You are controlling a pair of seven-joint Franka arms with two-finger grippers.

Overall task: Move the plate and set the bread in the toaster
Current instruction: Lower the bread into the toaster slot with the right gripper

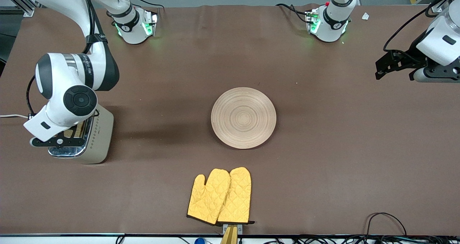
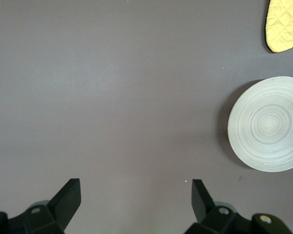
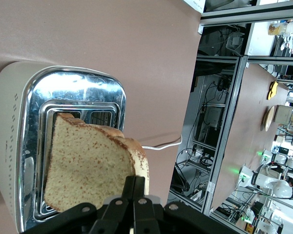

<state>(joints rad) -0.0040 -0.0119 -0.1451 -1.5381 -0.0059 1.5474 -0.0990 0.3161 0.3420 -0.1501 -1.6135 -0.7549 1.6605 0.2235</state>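
Note:
The toaster (image 1: pixel 99 136) stands at the right arm's end of the table; the right wrist view shows its chrome top (image 3: pixel 73 92). My right gripper (image 1: pixel 72 133) is right over it and shut (image 3: pixel 136 187) on the crust edge of the bread (image 3: pixel 90 165). The slice is tilted, with its lower part in a slot. In the front view only a brown sliver of bread (image 1: pixel 77 129) shows under the hand. The wooden plate (image 1: pixel 243 117) lies empty at mid-table, also in the left wrist view (image 2: pixel 268 124). My left gripper (image 1: pixel 395 66) waits open (image 2: pixel 136 195) above bare table at the left arm's end.
A pair of yellow oven mitts (image 1: pixel 221 195) lies nearer the front camera than the plate, by the table edge; it also shows in the left wrist view (image 2: pixel 282 24). The toaster's white cord (image 1: pixel 10 115) runs off the table's end. Cables lie along the front edge.

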